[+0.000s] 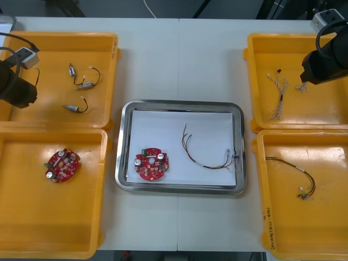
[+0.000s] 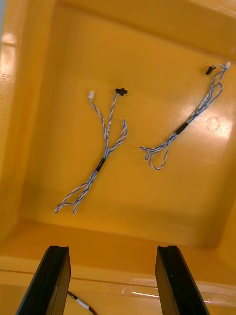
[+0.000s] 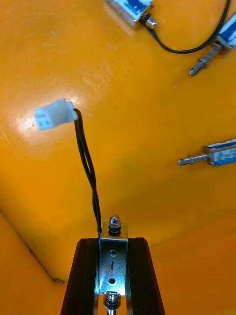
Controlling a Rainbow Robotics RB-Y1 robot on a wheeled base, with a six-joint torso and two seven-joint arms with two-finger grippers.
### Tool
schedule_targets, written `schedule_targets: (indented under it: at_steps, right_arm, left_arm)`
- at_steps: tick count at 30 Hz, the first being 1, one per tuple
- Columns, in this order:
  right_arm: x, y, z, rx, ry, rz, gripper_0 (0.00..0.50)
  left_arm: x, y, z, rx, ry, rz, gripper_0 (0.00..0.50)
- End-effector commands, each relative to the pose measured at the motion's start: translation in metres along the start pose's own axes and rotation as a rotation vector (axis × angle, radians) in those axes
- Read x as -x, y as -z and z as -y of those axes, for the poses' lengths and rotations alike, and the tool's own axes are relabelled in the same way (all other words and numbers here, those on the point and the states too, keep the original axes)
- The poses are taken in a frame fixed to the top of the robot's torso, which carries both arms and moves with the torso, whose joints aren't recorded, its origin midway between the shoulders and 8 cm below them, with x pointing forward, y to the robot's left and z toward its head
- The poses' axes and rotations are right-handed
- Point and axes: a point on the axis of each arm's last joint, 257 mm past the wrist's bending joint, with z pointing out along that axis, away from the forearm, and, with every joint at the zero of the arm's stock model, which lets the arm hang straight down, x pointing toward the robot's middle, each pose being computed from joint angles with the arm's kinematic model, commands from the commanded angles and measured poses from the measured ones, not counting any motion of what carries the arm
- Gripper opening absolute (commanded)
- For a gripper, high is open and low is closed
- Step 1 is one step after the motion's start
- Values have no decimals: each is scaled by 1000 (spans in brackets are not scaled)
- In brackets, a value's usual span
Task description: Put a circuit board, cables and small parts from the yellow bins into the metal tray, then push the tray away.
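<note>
My left gripper (image 3: 113,242) is shut on a small metal part (image 3: 113,256). The part's black lead hangs free and ends in a white plug (image 3: 55,114) above the far-left yellow bin (image 1: 106,41). Three more small metal parts (image 1: 82,82) lie in that bin. My right gripper (image 2: 113,258) stands open over the far-right bin (image 1: 255,60), short of two twisted blue and white cables (image 2: 105,147) (image 2: 189,120). The metal tray (image 1: 182,104) holds a red circuit board (image 1: 151,163) and a red and yellow cable (image 1: 209,155).
The near-left bin (image 1: 103,185) holds another red circuit board (image 1: 61,165). A red and yellow cable (image 1: 299,179) lies in the near-right bin (image 1: 260,190). Bare table runs beyond the tray's far rim.
</note>
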Motion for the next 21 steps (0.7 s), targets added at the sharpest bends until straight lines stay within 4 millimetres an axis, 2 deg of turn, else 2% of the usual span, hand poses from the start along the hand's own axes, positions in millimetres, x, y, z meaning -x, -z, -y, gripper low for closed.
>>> schedule_targets:
  at_steps: [1, 8, 21]
  right_arm:
    - [18, 25, 47, -52, -118, 38, 500]
    - [11, 14, 77, -81, -234, -45, 500]
    - [2, 0, 98, -102, -363, -170, 500]
  left_arm:
    - [34, 38, 8, 21, 174, 60, 1]
    - [47, 58, 49, -17, 233, 66, 2]
    - [61, 78, 121, -60, 278, 69, 3]
